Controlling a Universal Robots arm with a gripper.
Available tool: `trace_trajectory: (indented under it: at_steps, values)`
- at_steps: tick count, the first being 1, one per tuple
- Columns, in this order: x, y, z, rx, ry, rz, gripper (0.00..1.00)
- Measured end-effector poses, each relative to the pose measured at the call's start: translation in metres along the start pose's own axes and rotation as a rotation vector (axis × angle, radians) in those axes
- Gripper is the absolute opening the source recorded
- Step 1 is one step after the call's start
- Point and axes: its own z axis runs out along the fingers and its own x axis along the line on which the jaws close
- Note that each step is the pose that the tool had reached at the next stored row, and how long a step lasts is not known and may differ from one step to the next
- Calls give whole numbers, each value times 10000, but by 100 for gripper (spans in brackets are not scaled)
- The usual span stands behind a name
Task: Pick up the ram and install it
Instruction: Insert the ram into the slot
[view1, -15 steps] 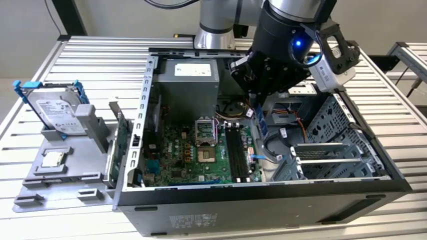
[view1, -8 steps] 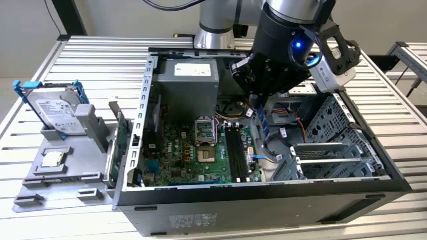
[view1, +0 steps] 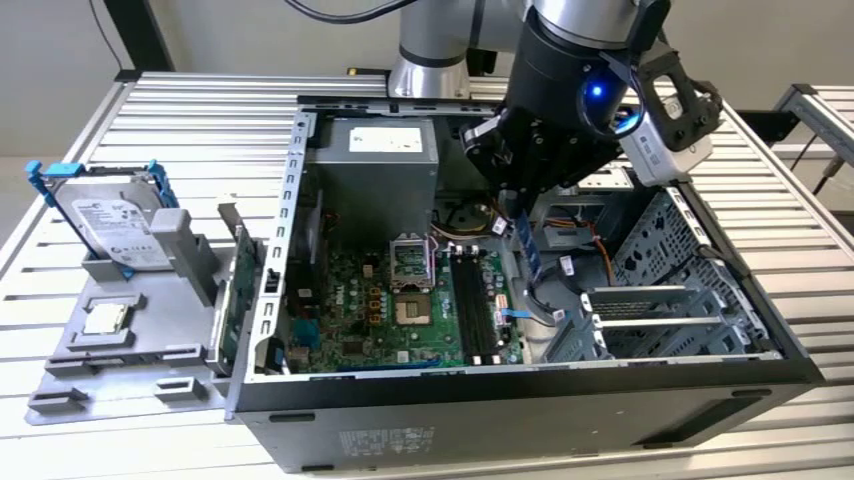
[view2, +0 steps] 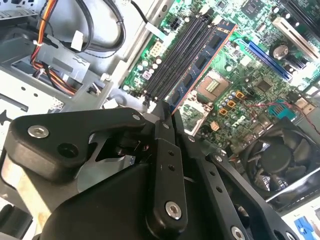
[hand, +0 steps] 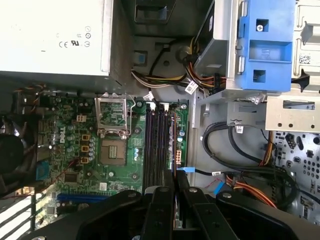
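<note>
The ram (view1: 530, 250) is a slim dark stick held roughly level in my gripper (view1: 515, 207), which is shut on it. It hovers inside the open computer case (view1: 534, 400), just to the exterior view's right of the black memory slots (view1: 474, 300) on the green motherboard (view1: 347, 320). In the second wrist view the ram (view2: 202, 65) runs away from the closed fingers (view2: 161, 150) of the gripper (view2: 167, 114), beside the memory slots (view2: 177, 60). In the first wrist view the ram (hand: 174, 150) shows edge-on past the gripper (hand: 175, 184), right beside the slots (hand: 157, 145).
Bundled cables (view1: 561, 270) and a metal drive cage (view1: 667, 290) crowd the case on the exterior view's right. The grey power supply (view1: 380, 150) sits at the back, the processor socket (view1: 411, 300) beside the slots. A grey tray (view1: 80, 380) outside holds a hard drive (view1: 114, 225), a processor chip (view1: 104, 318) and an upright green card (view1: 240, 300).
</note>
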Motion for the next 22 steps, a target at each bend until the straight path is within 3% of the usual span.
trace_trajectory:
  at_steps: [22]
  values:
    - [2,-10,139,2,0,0,0]
